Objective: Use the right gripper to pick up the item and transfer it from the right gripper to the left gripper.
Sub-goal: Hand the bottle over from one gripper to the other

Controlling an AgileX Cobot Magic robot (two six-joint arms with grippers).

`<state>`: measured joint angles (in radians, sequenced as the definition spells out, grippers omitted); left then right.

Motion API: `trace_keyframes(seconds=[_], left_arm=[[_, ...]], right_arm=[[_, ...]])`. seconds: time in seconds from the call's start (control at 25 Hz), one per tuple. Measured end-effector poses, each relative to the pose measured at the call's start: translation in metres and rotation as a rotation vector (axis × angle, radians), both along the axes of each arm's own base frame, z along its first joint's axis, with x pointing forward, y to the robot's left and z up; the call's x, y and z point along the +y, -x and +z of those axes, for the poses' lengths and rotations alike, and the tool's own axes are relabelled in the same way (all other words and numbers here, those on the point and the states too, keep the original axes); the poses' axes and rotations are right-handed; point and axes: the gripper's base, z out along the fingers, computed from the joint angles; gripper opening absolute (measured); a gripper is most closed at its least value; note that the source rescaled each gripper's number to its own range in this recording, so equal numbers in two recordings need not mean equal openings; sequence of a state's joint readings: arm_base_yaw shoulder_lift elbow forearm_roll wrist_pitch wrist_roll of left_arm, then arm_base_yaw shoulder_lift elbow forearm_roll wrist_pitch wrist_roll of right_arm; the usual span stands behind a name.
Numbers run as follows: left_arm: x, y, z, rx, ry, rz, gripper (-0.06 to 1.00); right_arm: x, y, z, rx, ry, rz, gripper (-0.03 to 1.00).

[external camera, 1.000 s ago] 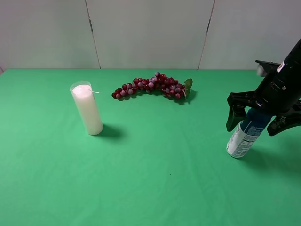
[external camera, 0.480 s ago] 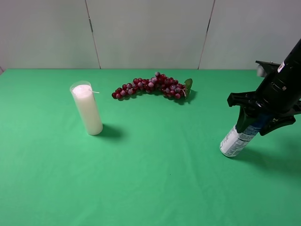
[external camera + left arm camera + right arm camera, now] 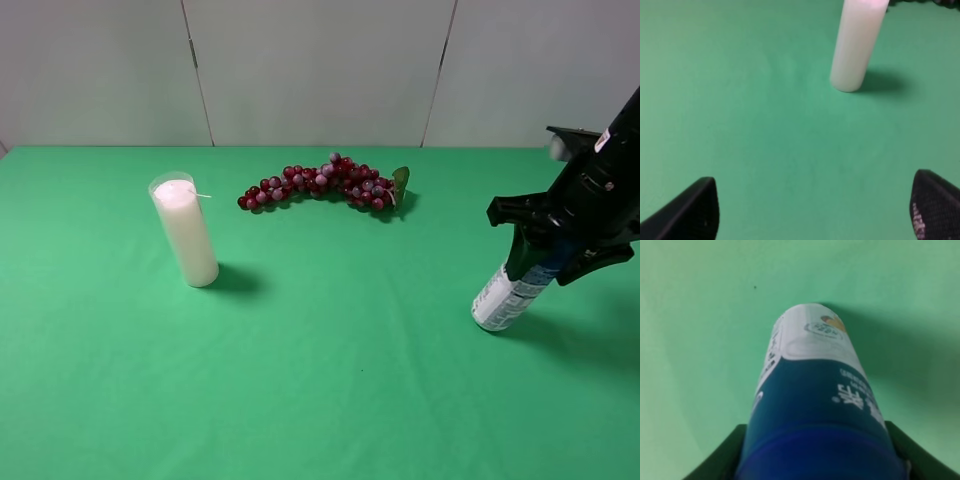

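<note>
The spray can point(image 3: 503, 299) leans on the green table at the right, its white-and-blue label showing below my right gripper point(image 3: 547, 256). The all-black right gripper is shut on the can's upper blue part. I cannot tell if the can's base still touches the cloth. In the right wrist view the can point(image 3: 812, 390) fills the space between the two fingers point(image 3: 722, 460). My left gripper point(image 3: 812, 210) is open and empty, well above the table near the candle, and does not show in the exterior view.
A white candle in clear glass point(image 3: 186, 232) stands at the left and also shows in the left wrist view point(image 3: 856, 45). A bunch of red grapes point(image 3: 325, 183) lies at the back middle. The green cloth point(image 3: 330, 340) covers the whole table.
My right gripper's fingers have closed from wide apart onto the can. The can has tipped over further and its base has slid a little to the left.
</note>
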<state>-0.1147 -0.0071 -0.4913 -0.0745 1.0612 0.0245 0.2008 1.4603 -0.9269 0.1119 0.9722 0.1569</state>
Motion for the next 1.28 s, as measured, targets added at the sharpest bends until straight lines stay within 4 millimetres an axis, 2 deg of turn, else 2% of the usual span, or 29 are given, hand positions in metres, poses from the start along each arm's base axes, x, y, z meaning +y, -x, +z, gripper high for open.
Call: trace_keyframes(seconds=[0.28, 0.48, 0.6, 0.92, 1.08, 1.28], left_arm=[[0.000, 0.000, 0.000, 0.000, 0.000, 0.000, 0.58], [0.000, 0.000, 0.000, 0.000, 0.000, 0.000, 0.58], [0.000, 0.000, 0.000, 0.000, 0.000, 0.000, 0.58], [0.000, 0.000, 0.000, 0.000, 0.000, 0.000, 0.58], [0.000, 0.000, 0.000, 0.000, 0.000, 0.000, 0.58], [0.000, 0.000, 0.000, 0.000, 0.000, 0.000, 0.58]], right_arm=[[0.007, 0.011, 0.044, -0.248, -0.157, 0.040, 0.00], [0.012, 0.019, 0.066, -0.395, -0.276, 0.056, 0.00], [0.016, 0.030, 0.068, -0.478, -0.362, 0.058, 0.00], [0.023, 0.061, 0.051, -0.621, -0.561, 0.107, 0.00], [0.027, 0.067, 0.043, -0.632, -0.609, 0.183, 0.00], [0.034, 0.068, 0.051, -0.715, -0.683, 0.274, 0.00]])
